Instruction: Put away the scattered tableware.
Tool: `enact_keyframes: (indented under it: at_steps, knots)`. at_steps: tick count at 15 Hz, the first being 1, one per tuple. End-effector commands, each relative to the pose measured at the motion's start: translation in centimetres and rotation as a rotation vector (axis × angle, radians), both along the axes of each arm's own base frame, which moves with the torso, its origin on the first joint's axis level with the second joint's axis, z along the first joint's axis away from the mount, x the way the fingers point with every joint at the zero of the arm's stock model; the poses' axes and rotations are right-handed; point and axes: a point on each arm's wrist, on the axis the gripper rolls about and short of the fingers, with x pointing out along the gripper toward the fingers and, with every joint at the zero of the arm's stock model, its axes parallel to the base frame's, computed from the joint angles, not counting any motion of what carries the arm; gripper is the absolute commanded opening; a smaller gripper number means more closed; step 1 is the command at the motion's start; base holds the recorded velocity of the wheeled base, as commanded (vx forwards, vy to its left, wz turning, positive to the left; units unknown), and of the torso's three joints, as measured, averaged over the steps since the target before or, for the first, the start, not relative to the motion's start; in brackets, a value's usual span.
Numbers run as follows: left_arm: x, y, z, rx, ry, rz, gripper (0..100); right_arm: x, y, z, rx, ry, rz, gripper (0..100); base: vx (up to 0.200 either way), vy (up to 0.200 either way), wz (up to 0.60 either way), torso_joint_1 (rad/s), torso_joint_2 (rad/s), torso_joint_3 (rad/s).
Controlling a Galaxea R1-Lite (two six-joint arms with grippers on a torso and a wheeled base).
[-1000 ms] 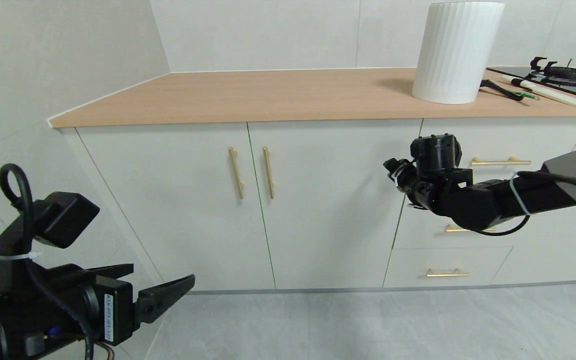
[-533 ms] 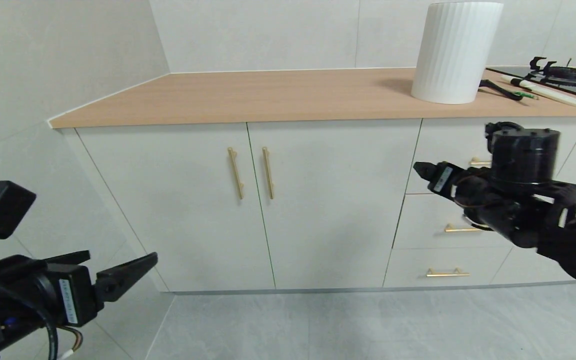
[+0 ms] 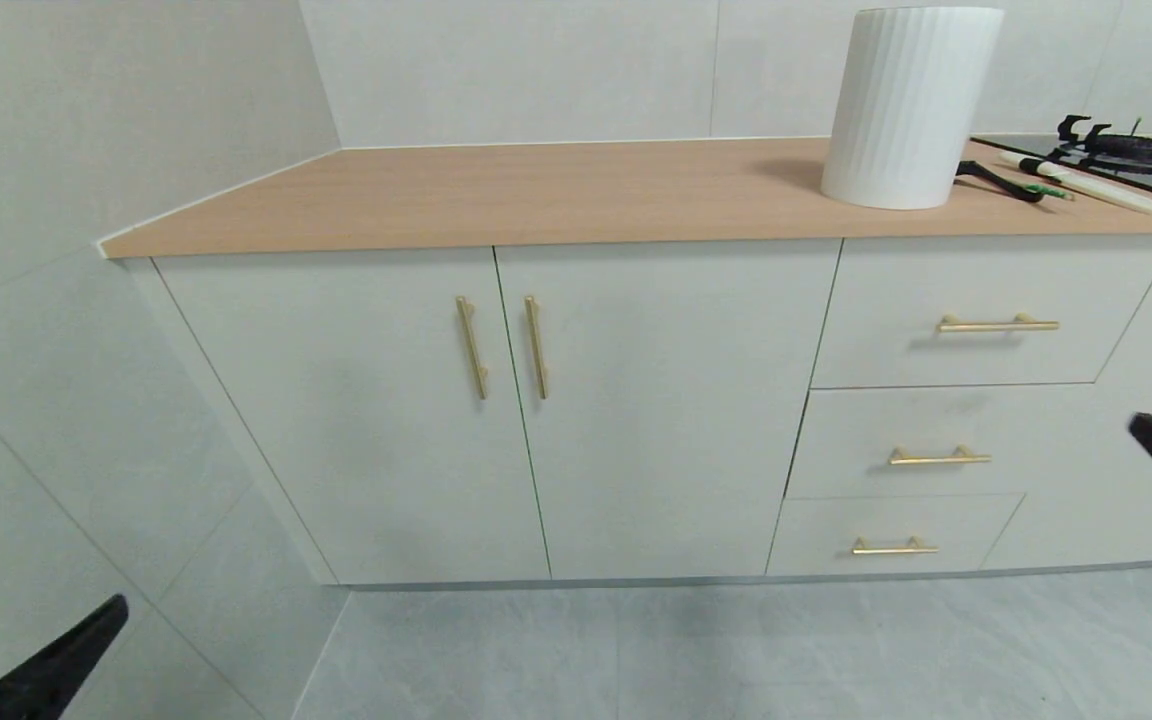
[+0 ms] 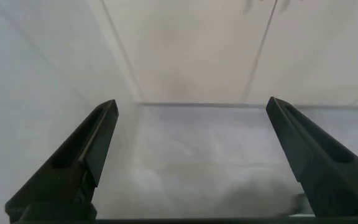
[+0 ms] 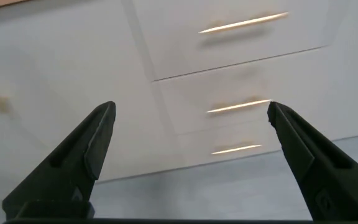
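The left gripper [image 4: 191,102] is spread wide and empty, low over the floor. The right gripper [image 5: 190,106], equally wide and empty, faces 3 drawers [image 5: 229,59]. The tableware [image 3: 1056,182] lies on the bench [image 3: 536,190], just beside a white ribbed container [image 3: 911,105].

Light: bright, soft and even all over.
Shadows: the white ribbed canister [image 3: 911,105] drops a soft shadow on the wooden countertop [image 3: 536,190], toward 9 o'clock; a thin one sits under the top drawer handle [image 3: 998,323].
Edges: cabinet [image 3: 656,400] lines lean at 3 and 9 o'clock.
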Motion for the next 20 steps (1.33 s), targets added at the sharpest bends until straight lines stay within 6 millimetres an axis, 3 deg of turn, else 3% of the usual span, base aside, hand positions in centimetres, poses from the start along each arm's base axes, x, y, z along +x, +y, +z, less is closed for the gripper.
enact_keyframes:
  at_steps: [1,3,4,8,11,13,16,18,19,20]
  knots:
    - [-3.9,0.9,-1.4,0.032,-0.135,0.005,100,-9.9,-3.4,-2.2,-0.092,-0.131,-0.143,100,0.0,0.0,0.0,0.0,0.0,0.0]
    - [-5.4,1.3,-2.8,0.032,-0.164,0.053,100,-13.4,-4.0,-5.0,-0.185,-0.104,-0.162,100,0.0,0.0,0.0,0.0,0.0,0.0]
    - [-6.1,1.5,-3.5,0.03,-0.177,0.082,100,-14.0,-4.1,-5.8,-0.203,-0.081,-0.198,100,0.0,0.0,0.0,0.0,0.0,0.0]
    - [-8.0,1.7,-6.3,0.014,-0.253,0.221,100,-14.9,-3.6,-6.5,-0.212,-0.113,-0.453,100,0.0,0.0,0.0,0.0,0.0,0.0]
    - [-8.2,1.4,-10.2,0.008,-0.263,0.321,100,-14.2,-3.6,-8.2,-0.205,-0.102,-0.451,100,0.0,0.0,0.0,0.0,0.0,0.0]
    - [-8.2,1.3,-10.2,-0.055,-0.289,0.251,100,-13.5,-3.4,-10.1,-0.227,-0.073,-0.337,100,0.0,0.0,0.0,0.0,0.0,0.0]
    - [-8.0,0.6,-10.4,-0.107,-0.255,-0.076,100,-12.8,-3.0,-11.9,-0.19,-0.013,-0.114,100,0.0,0.0,0.0,0.0,0.0,0.0]
    - [-8.0,0.5,-10.5,-0.087,-0.244,-0.112,100,-12.8,-2.9,-12.0,-0.179,-0.007,-0.076,100,0.0,0.0,0.0,0.0,0.0,0.0]
    - [-8.0,0.5,-10.5,-0.09,-0.244,-0.114,100,-12.7,-2.5,-12.5,-0.148,0.019,0.114,100,0.0,0.0,0.0,0.0,0.0,0.0]
    - [-8.0,0.5,-10.5,-0.099,-0.243,-0.109,100,-12.7,-2.4,-12.6,-0.158,0.041,0.158,100,0.0,0.0,0.0,0.0,0.0,0.0]
